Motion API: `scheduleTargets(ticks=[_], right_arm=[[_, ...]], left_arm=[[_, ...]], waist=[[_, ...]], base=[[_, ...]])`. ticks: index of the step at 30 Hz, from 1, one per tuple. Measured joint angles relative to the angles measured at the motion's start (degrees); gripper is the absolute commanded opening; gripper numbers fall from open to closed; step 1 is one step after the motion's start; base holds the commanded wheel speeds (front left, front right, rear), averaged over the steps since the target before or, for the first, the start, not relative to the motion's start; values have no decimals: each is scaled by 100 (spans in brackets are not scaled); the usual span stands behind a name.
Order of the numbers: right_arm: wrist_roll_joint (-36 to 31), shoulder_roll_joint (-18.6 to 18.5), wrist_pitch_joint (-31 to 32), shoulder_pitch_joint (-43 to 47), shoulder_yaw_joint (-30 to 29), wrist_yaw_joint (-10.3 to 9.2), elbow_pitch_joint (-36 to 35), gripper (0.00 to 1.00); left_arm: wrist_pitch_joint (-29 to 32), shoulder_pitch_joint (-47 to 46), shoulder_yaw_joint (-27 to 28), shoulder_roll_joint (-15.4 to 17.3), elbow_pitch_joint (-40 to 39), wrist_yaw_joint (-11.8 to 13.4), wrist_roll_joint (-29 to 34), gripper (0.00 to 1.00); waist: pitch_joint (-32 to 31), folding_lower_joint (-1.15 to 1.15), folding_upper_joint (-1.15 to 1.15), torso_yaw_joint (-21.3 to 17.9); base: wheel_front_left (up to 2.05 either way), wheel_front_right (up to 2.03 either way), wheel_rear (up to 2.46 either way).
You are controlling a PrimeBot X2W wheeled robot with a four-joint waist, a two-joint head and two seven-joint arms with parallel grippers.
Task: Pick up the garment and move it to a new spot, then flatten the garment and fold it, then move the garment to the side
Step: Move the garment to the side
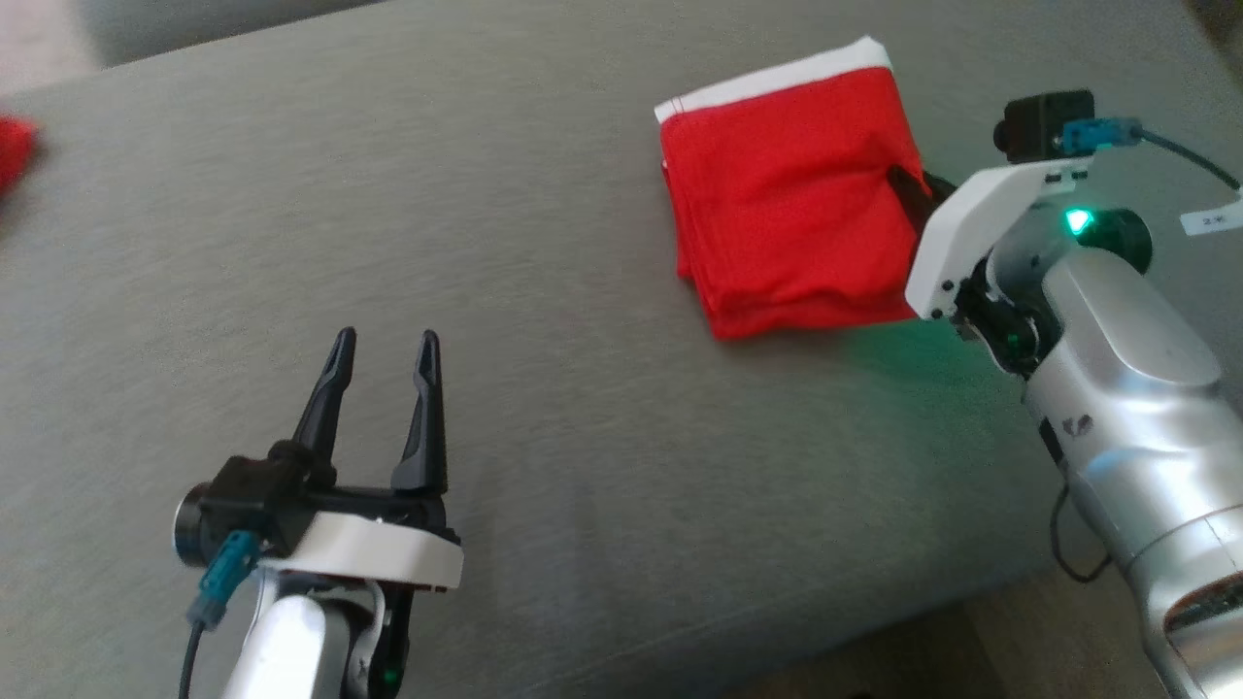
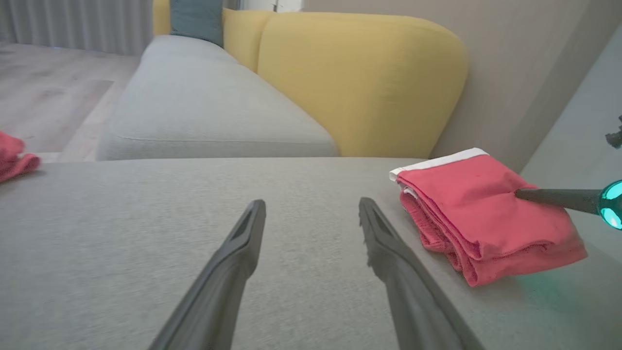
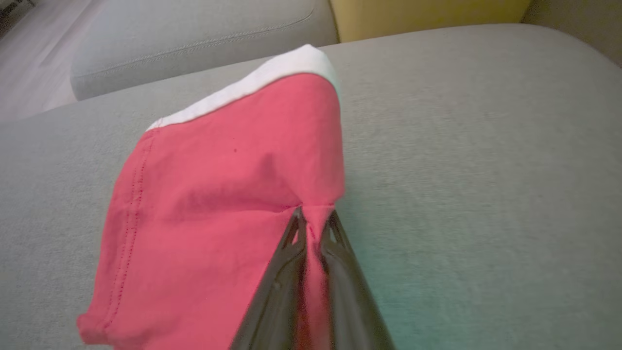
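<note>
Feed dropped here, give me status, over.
Right gripper shut on edge of folded red garment. Left gripper open, empty, over grey cushion. Other red cloth far left, apart.

The folded garment lies on the upholstered seat, in its far right part. The right tool meets the garment's right edge, its fingers pinched together on a fold there. The left tool stands over the near left part of the seat, well apart from the garment, its fingers spread. A second cloth lies at the seat's far left edge. Beyond the seat stands a sofa, its backrest behind the garment.
</note>
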Motion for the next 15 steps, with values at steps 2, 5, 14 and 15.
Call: scheduleTargets(ticks=[2, 5, 14, 15], right_arm=[[3, 37, -65, -67, 8, 0, 9, 0], [57, 131, -160, -139, 14, 0, 68, 0], [99, 272, -519, -397, 16, 0, 369, 0], [98, 268, -565, -444, 3, 0, 413, 0]], left_arm=[[0, -43, -20, 29, 11, -20, 19, 100], [7, -97, -49, 92, 24, -47, 51, 100], [105, -330, -132, 179, 29, -90, 102, 100], [105, -342, -132, 179, 30, -89, 102, 100]], waist=[[68, 0, 0, -275], [179, 0, 0, -672], [589, 1, 0, -1196], [604, 1, 0, -1161]], base=[[0, 0, 0], [0, 0, 0], [0, 0, 0], [0, 0, 0]])
